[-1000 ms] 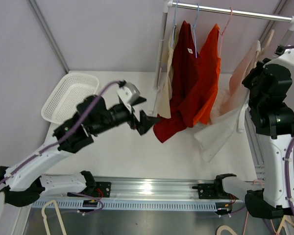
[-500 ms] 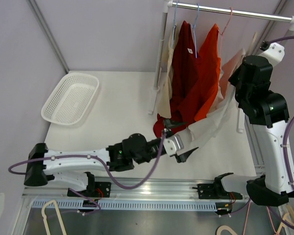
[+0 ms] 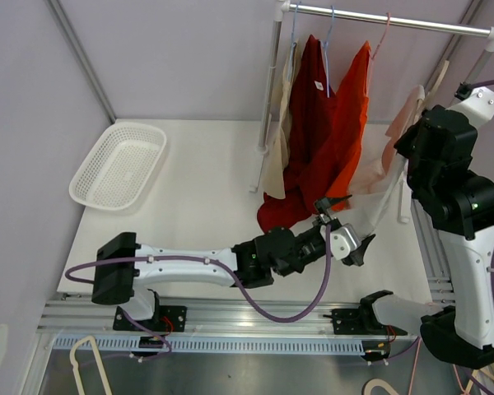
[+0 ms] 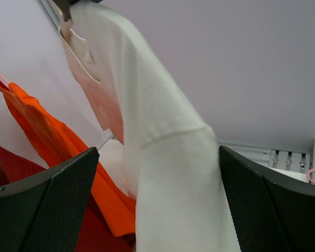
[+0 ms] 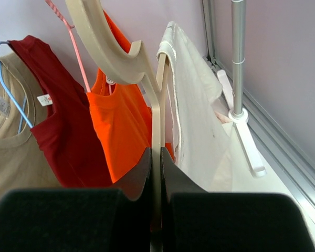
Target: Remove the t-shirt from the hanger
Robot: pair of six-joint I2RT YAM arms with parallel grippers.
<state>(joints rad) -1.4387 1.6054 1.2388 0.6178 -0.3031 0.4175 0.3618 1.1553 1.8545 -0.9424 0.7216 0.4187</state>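
The left jaws are spread wide. The white cotton t-shirt hangs right down between the two black fingers, and it is not pinched yet. The right jaws are clenched tight on the thin stem of the cream curved hanger. The white shirt hangs from that hanger (in the right wrist view it falls just to the right of the stem).

A second ago the left arm was up by the dark red shirt, well away from the white one. Then it came down a little and reached across the white desk. Now its jaws sit under the white shirt's hem on the right side. The right arm swung the hanger in toward the middle and has pulled it back out a little. I think the grab comes next. The left jaws only need to close on the cloth. Then the shirt can be tugged down off the hanger while the right arm holds it steady.

The left wrist view shows the cloth in the gap, which the top view cannot show. From above the jaws look just beside the hem, and I can't be sure they touch it. The right wrist view shows the grip on the hanger, which the arm's black body hides from above. Only the top view shows the white plastic basket, far off at the left.
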